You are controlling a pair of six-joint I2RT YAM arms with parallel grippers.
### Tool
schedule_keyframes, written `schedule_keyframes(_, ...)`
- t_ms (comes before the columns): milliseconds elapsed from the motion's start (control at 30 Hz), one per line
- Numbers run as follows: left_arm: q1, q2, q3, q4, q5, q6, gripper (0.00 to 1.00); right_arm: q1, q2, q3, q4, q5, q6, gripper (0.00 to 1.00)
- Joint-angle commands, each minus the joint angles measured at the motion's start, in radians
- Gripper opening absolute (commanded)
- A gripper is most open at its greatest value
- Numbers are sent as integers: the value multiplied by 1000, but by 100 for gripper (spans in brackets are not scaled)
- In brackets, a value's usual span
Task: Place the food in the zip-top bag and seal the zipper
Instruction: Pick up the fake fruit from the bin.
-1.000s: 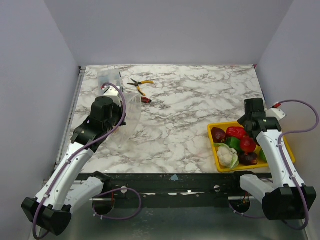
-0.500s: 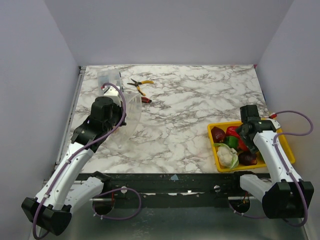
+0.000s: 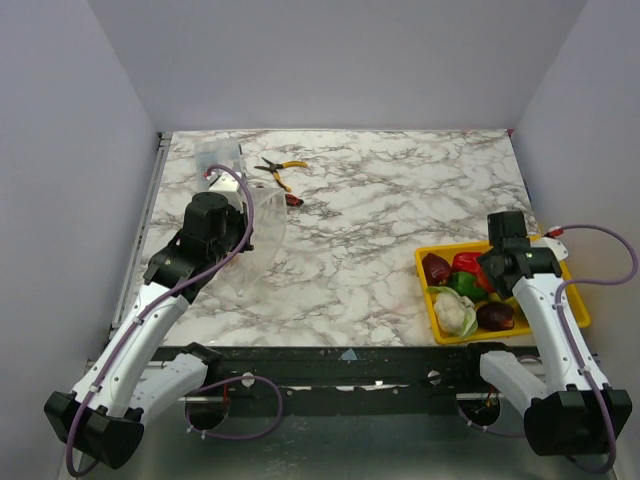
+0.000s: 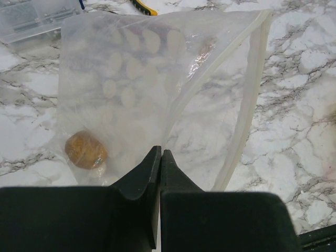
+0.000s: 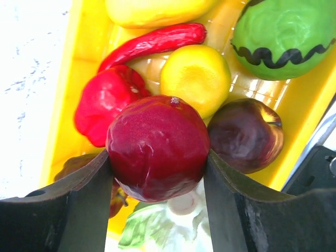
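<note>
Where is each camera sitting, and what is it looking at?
Top external: high behind the arms, looking down at the marble table; both arms show whole.
Left wrist: on the left arm, looking forward at the zip-top bag; left gripper pinches it.
Right wrist: on the right arm, looking down into the yellow tray; right gripper hugs a red pomegranate.
Shared: top and right wrist both see the tray.

Clear box [image 4: 31, 18] cut by top edge, leafy piece [image 5: 144, 231] partly hidden under dark red fruit [image 5: 157, 147]
</note>
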Motion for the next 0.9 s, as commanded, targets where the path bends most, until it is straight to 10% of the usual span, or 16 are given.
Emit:
schedule_keyframes(0, 9, -1, 27, -9, 30, -3, 0, -6, -29, 83, 12, -59, -14, 2)
schedule_keyframes(233, 11, 2, 27, -10, 50, -2, 0, -6, -80, 94, 280, -495, -290, 1)
schedule_keyframes(433, 12, 5, 29, -13, 62, 1, 0, 40, -69, -48, 689, -995, -219, 1)
schedule_keyframes(867, 19, 10, 24, -11, 49, 6, 0, 873, 385, 249, 969, -669, -257, 1)
